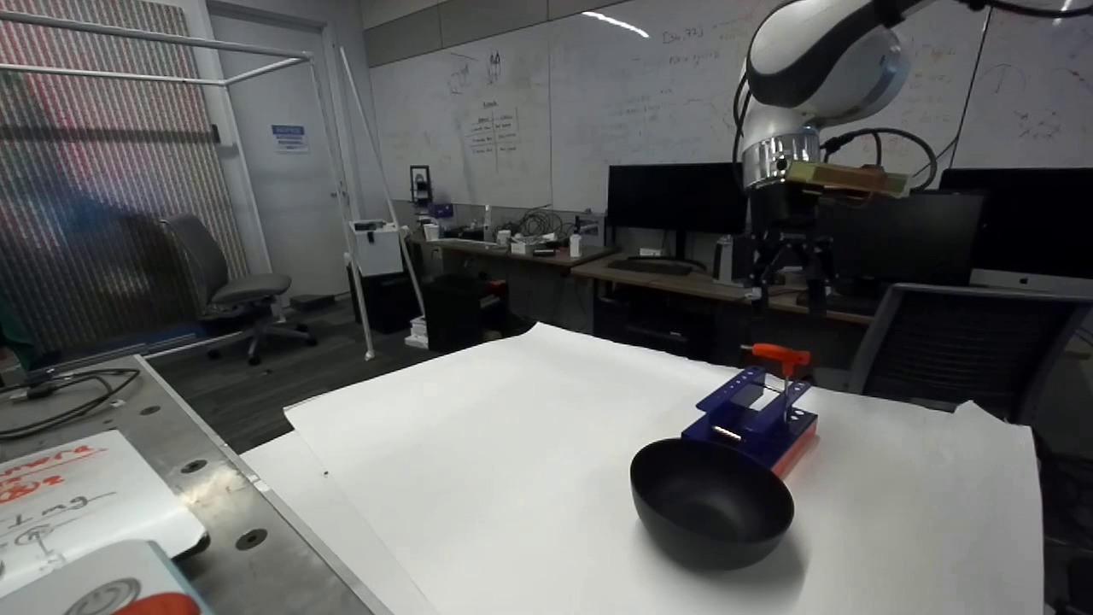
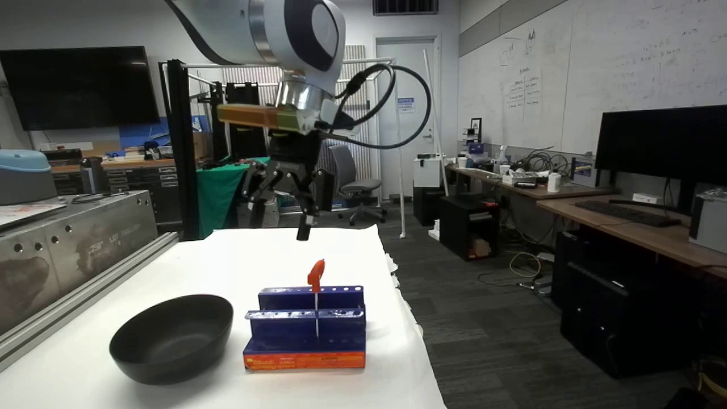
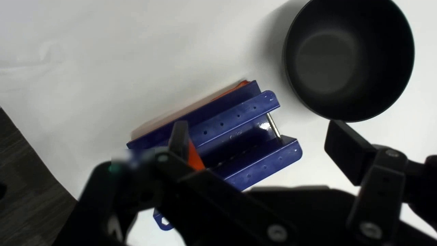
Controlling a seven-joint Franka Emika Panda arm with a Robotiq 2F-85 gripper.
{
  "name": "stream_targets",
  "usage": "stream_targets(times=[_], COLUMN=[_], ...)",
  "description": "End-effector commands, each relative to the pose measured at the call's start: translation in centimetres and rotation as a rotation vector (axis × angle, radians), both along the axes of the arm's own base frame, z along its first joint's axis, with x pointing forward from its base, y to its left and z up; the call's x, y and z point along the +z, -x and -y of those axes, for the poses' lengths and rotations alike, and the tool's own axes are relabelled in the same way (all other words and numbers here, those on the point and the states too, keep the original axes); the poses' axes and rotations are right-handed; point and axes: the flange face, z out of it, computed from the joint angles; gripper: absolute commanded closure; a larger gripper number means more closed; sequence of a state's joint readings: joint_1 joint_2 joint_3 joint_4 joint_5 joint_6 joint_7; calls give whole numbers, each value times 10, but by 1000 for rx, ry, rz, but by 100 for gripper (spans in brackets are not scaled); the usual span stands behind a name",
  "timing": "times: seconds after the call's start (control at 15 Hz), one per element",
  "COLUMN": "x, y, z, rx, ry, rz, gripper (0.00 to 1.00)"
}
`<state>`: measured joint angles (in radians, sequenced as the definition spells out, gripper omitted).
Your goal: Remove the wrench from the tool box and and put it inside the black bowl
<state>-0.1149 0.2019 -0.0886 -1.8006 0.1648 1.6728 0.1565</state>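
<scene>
Over the white bench (image 1: 478,453) the hand (image 2: 280,226) gaped wide and empty, and an off-centre descent risked knocking the wrench (image 2: 316,276) askew in its box (image 2: 289,329).

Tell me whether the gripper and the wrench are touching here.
Apart. In an exterior view, white paper shows between the open gripper, hanging above, and the top of the wrench.

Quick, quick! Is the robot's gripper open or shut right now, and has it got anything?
Gripper: open, holding nothing; the wrench stands in the tool box.
</scene>
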Motion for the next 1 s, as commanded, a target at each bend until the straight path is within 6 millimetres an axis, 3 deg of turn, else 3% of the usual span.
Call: stream_targets(times=[0.0,0.4,0.8,0.87,0.93], x=[-17,-50,-54,-55,-55], y=[-20,-33,-34,-33,-33], z=[17,32,39,39,40], rx=[-38,-85,-112,-116,-116], ry=[-3,18,33,36,37], rz=[12,3,-3,-4,0], gripper=[0,0,0,25,25])
